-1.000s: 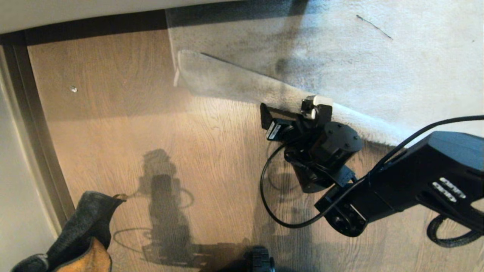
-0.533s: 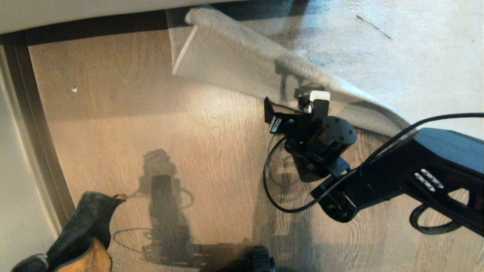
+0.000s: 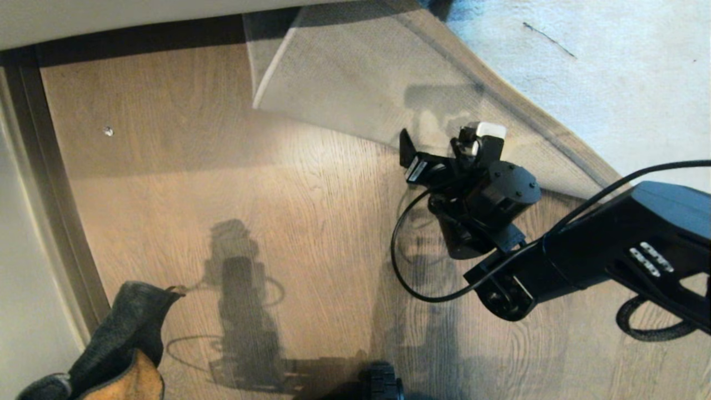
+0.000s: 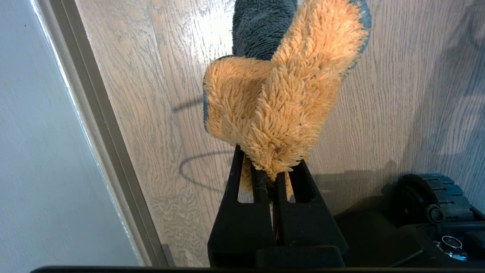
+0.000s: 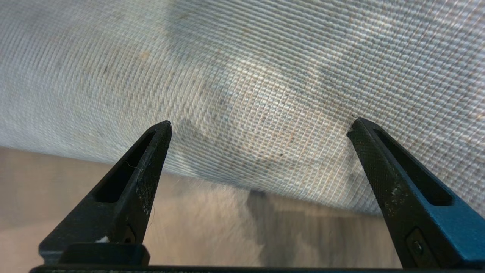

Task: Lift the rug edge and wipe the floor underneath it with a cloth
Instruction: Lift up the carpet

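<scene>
I'm holding the cloth (image 4: 280,102) pinched tight in the left gripper (image 4: 271,178), parked low at my near left just above the floor (image 3: 222,194), waiting its turn. Further out, I'm working the lift step: the right gripper (image 5: 259,127) is sitting with its jaws spread wide, gripping nothing, their tips right against the woven underside of the rug edge (image 3: 355,89), which is tipping up and folding back. Bare planks are showing beneath it. Next, I reckon, I'm needing to prop that flap and bring the cloth across underneath.
</scene>
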